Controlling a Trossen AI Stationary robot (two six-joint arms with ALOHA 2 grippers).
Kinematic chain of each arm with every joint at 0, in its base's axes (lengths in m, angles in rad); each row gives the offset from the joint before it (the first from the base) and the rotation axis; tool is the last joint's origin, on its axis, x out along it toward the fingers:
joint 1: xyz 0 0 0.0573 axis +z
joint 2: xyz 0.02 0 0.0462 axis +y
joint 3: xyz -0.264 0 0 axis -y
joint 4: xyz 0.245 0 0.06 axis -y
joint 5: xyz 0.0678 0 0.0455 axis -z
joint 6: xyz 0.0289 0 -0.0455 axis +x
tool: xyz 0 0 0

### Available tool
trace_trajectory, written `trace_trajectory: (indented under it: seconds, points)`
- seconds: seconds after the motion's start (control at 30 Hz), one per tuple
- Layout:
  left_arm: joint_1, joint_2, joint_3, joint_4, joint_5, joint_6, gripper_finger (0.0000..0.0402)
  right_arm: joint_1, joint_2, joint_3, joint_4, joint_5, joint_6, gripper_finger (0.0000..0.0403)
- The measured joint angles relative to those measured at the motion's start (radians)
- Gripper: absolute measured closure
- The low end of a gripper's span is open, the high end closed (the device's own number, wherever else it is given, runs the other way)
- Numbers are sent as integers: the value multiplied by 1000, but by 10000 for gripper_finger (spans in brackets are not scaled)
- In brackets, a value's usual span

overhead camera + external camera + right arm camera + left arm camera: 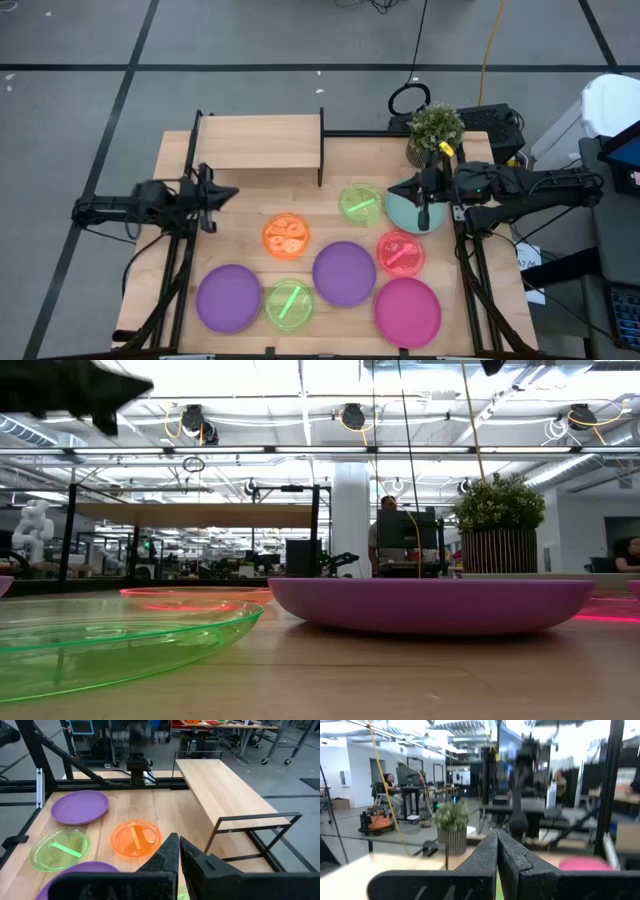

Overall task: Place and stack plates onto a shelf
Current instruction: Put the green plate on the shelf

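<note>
High view: eight plates (344,272)

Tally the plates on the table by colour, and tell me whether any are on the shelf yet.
Purple plates: 2
Magenta plate: 1
Pale teal plate: 1, partly under the right pincer
Green plates: 2
Red-pink plate: 1
Orange plate: 1
Total: 8 plates, 0 on the shelf
</note>
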State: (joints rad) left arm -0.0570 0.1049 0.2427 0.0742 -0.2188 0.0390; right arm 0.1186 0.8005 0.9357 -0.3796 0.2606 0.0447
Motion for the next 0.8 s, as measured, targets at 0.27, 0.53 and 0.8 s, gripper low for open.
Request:
trace_trajectory:
  seconds: [0.27,0.53,0.8]
  points:
    - [-4,235,313,-152,35,-40,398,1,0,-145,114,0,23,403]
    - [-4,530,611,-387,36,-42,398,-1,0,-229,119,0,21,403]
    - [-13,727,653,-412,129,-38,398,-2,0,-315,131,36,86,403]
